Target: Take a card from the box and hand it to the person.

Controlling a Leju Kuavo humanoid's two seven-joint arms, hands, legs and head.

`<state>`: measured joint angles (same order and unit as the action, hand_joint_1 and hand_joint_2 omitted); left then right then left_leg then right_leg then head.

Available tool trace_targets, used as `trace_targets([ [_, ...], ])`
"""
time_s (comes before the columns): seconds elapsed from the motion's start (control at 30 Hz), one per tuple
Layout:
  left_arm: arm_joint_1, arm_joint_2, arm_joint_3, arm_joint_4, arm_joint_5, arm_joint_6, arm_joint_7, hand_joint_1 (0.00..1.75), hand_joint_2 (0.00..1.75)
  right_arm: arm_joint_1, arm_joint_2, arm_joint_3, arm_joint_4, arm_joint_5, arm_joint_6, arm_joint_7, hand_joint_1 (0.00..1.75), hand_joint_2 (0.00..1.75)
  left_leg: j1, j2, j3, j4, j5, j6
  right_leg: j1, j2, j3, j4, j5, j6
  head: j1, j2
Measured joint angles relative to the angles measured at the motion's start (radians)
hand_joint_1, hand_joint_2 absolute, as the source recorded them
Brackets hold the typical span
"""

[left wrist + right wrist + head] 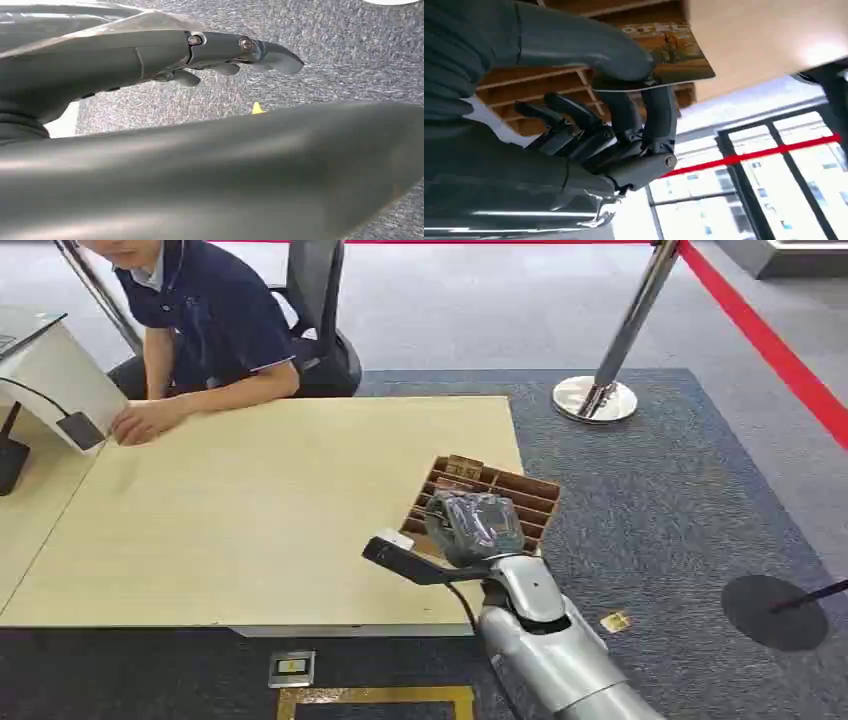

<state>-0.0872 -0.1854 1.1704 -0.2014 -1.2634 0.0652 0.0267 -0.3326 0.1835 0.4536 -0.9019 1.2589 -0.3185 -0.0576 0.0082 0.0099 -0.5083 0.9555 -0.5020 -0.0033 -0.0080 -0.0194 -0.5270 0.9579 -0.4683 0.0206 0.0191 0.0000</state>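
A brown wooden box (pixel 525 492) with slotted rows of cards stands at the table's right front corner. My right hand (pixel 474 524) hovers over the box's near end. In the right wrist view this hand (pixel 624 115) pinches a printed card (pixel 676 57) between thumb and fingers, just off the box's slots (pixel 539 82). The person (pixel 210 320) sits at the far left side of the table, one hand (pixel 146 421) resting on the tabletop. My left hand (pixel 235 52) hangs over the carpet with fingers stretched out and nothing in them.
The light wooden table (pixel 250 510) stretches from the box toward the person. A white device (pixel 55 370) stands at its far left. A chrome stanchion (pixel 596 396) with a red rope stands beyond the box. A loose card (pixel 615 621) lies on the carpet.
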Motion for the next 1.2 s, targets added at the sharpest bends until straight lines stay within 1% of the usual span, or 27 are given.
trace_targets([
  [0.23, 0.000, 0.000, 0.002, 0.000, 0.011, 0.000, -0.006, 0.00, 0.00, -0.008, -0.016, 0.061, -0.190, -0.068, 0.059, -0.048, 1.75, 1.75, 0.000, 0.000, 0.000, 0.000, 0.000, 0.000, 0.000, 0.000, 0.000, 0.000, 0.000, 0.000, 0.000, 0.000],
  [0.3, 0.000, 0.000, 0.002, 0.000, 0.011, 0.000, -0.006, 0.00, 0.00, -0.040, -0.015, 0.081, -0.213, -0.091, 0.061, -0.063, 1.75, 1.75, 0.000, 0.000, 0.000, 0.000, 0.000, 0.000, 0.000, 0.000, 0.000, 0.000, 0.000, 0.000, 0.000, 0.000],
  [0.4, 0.000, 0.000, 0.002, 0.000, 0.009, 0.000, -0.015, 0.00, 0.00, -0.106, -0.009, 0.106, -0.211, -0.117, 0.057, -0.079, 1.75, 1.75, 0.000, 0.000, 0.000, 0.000, 0.000, 0.000, 0.000, 0.000, 0.000, 0.001, 0.000, 0.000, 0.000, 0.000],
  [0.5, -0.002, 0.000, 0.002, 0.000, 0.006, 0.000, -0.021, 0.00, 0.00, -0.178, 0.009, 0.123, -0.174, -0.130, 0.034, -0.087, 1.75, 1.75, 0.000, 0.000, 0.000, 0.000, 0.000, 0.000, 0.000, 0.000, 0.000, 0.001, 0.000, 0.000, 0.000, 0.000],
  [0.6, -0.004, 0.000, 0.002, 0.000, 0.004, 0.000, -0.021, 0.00, 0.00, -0.264, 0.044, 0.137, -0.087, -0.129, -0.032, -0.096, 1.75, 1.75, 0.000, 0.000, 0.001, 0.000, 0.000, 0.000, 0.000, 0.000, 0.000, 0.002, 0.000, 0.000, 0.000, 0.000],
  [0.73, -0.006, 0.000, 0.002, 0.000, 0.000, -0.001, -0.022, 0.00, 0.00, -0.348, 0.090, 0.146, 0.030, -0.126, -0.095, -0.105, 1.75, 1.75, 0.000, 0.000, 0.001, 0.000, 0.000, 0.000, 0.000, 0.000, 0.000, 0.002, 0.000, 0.000, 0.000, 0.000],
  [0.9, -0.007, 0.000, 0.002, 0.000, -0.005, -0.001, -0.022, 0.00, 0.00, -0.417, 0.136, 0.150, 0.142, -0.126, -0.110, -0.105, 1.75, 1.75, 0.000, 0.000, 0.000, 0.000, 0.000, 0.000, 0.000, 0.000, 0.000, 0.002, 0.000, 0.000, 0.000, 0.000],
  [1.03, -0.007, 0.000, 0.002, 0.002, -0.012, -0.003, -0.022, 0.00, 0.00, -0.445, 0.156, 0.154, 0.198, -0.139, -0.121, -0.105, 1.75, 1.75, 0.000, 0.000, 0.000, 0.000, 0.000, 0.000, 0.000, 0.000, 0.000, 0.002, 0.000, 0.000, 0.000, 0.000],
  [1.2, -0.007, 0.000, 0.000, 0.002, -0.021, -0.003, -0.022, 0.00, 0.00, -0.475, 0.169, 0.200, 0.244, -0.195, -0.119, -0.069, 1.75, 1.75, 0.000, 0.000, 0.000, 0.000, 0.000, 0.000, 0.000, 0.000, 0.000, 0.002, 0.000, 0.000, 0.000, 0.000],
])
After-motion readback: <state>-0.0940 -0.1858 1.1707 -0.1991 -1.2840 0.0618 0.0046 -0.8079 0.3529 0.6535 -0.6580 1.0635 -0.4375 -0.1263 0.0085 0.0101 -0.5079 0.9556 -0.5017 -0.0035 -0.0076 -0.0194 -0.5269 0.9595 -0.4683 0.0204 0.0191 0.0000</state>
